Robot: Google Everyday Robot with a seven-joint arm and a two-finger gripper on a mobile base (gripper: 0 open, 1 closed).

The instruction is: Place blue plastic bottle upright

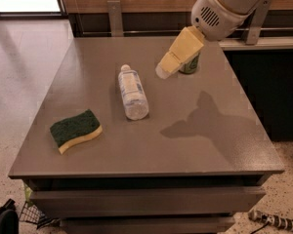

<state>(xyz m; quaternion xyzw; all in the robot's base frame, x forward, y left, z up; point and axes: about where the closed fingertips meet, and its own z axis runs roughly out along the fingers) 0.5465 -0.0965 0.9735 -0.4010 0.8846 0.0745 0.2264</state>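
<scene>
The blue plastic bottle (132, 92) lies on its side near the middle of the grey table (195, 145), white cap toward the far edge, base toward me. My gripper (164, 71), with pale yellow fingers on a white arm, hangs above the table to the right of the bottle's cap end, apart from it and holding nothing that I can see.
A green drink can (190, 65) stands upright at the back right, partly hidden behind the gripper. A green and yellow sponge (75, 129) lies at the front left. A counter and rail run behind the table.
</scene>
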